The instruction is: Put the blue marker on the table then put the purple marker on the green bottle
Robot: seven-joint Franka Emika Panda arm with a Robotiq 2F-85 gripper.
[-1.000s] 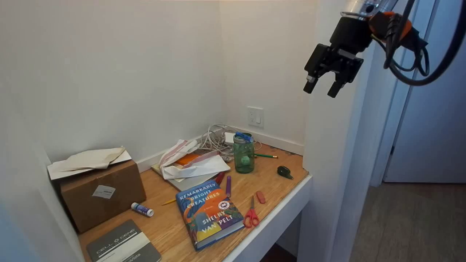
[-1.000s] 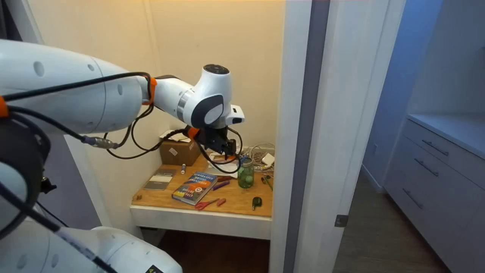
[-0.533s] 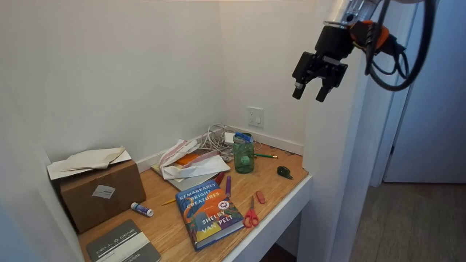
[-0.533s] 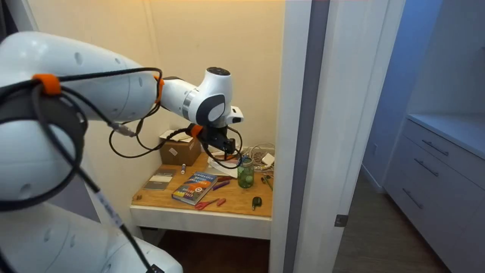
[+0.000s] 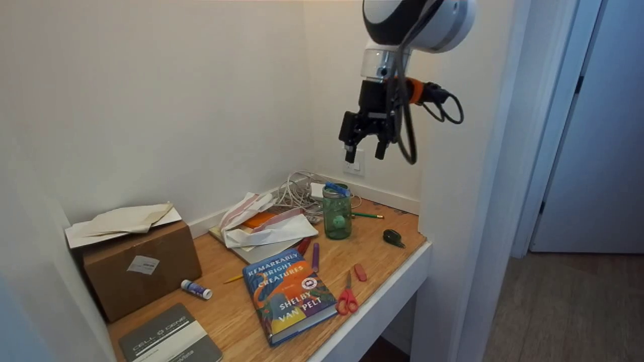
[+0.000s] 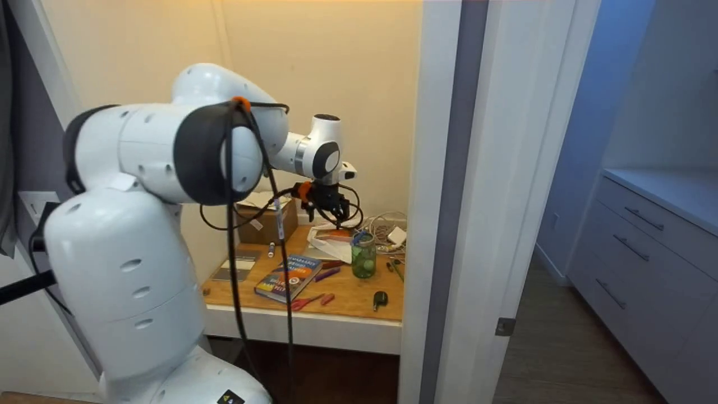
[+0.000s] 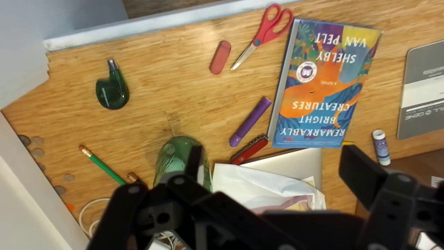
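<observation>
The blue marker (image 5: pixel 337 189) lies across the top of the green bottle (image 5: pixel 337 221). Both also show in an exterior view, the marker (image 6: pixel 359 238) and the bottle (image 6: pixel 363 262). In the wrist view the green bottle (image 7: pixel 178 147) is partly behind a finger, and the blue marker is hidden. The purple marker (image 5: pixel 315 257) lies on the table (image 5: pixel 229 317) beside the book; it also shows in the wrist view (image 7: pixel 251 121). My gripper (image 5: pixel 365 155) is open and empty, fingers down, well above the table near the bottle; it also shows in the wrist view (image 7: pixel 272 161).
A book (image 5: pixel 289 296), scissors (image 5: pixel 347 299), eraser (image 5: pixel 360 272) and red pocketknife (image 7: pixel 249 149) lie near the purple marker. White cables (image 5: pixel 302 196) and an envelope (image 5: pixel 271 234) are behind and beside the bottle. A cardboard box (image 5: pixel 143 269) stands against the wall. A green tape dispenser (image 7: pixel 112 88) is near the corner.
My gripper has moved left and down in an exterior view, from beside the wall edge to above the bottle area. It stays open. The table objects have not moved.
</observation>
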